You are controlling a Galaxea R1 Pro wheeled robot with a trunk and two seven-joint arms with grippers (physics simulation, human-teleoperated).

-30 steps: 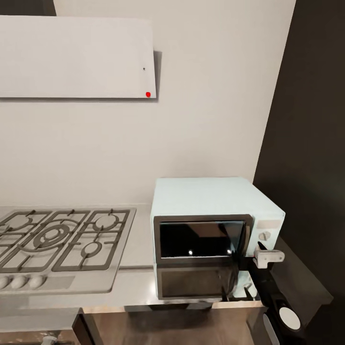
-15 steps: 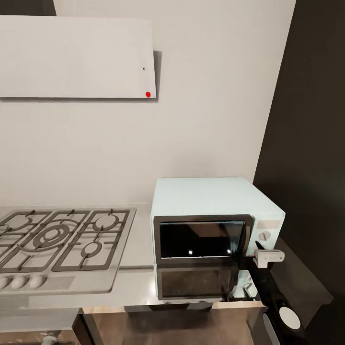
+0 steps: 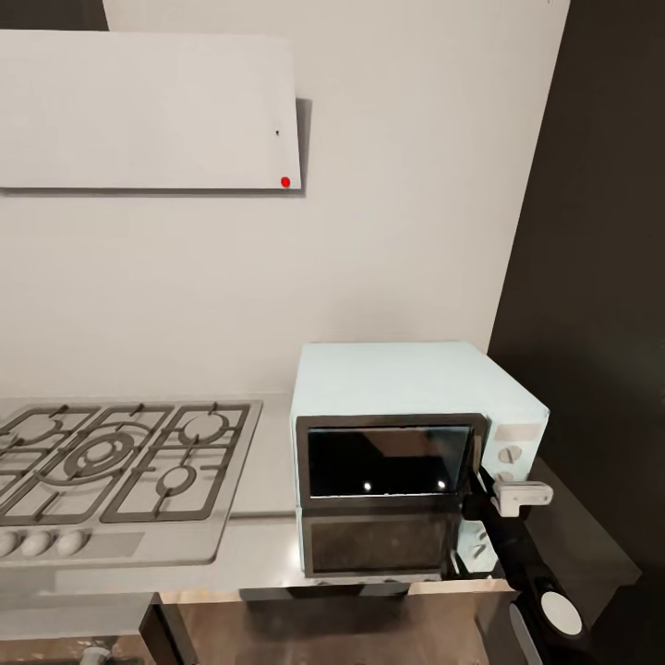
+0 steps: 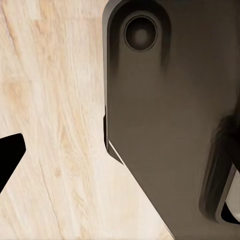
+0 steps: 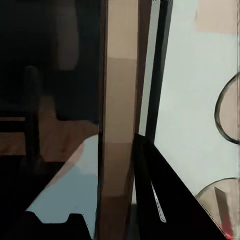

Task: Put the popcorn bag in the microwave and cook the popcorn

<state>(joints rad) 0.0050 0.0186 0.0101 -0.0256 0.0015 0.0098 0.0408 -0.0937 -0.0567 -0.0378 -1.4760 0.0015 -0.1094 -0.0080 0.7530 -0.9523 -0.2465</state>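
Observation:
The microwave (image 3: 416, 434), a pale blue-white box with a dark-framed glass door, stands on the pale grey countertop (image 3: 263, 517) against the wall. My right gripper (image 3: 477, 499) is at the door's right edge, beside the round knobs (image 3: 509, 453). In the right wrist view, one black finger (image 5: 165, 195) lies along the tan door edge (image 5: 117, 125), with the pale blue front panel (image 5: 192, 100) beside it. Its jaws are too hidden to judge. A finger of my left gripper (image 4: 9, 156) hangs far out to one side over wooden floor, open and empty. The popcorn bag and popcorn are out of view.
A steel gas hob (image 3: 111, 462) lies left of the microwave, under a flat white extractor hood (image 3: 148, 109). A tall dark cabinet (image 3: 600, 277) closes off the right side. The left wrist view has my dark base (image 4: 170, 125) above the wood floor (image 4: 55, 100).
The door's right edge, shut a second ago, still looks shut. My right gripper has shifted a little along that edge.

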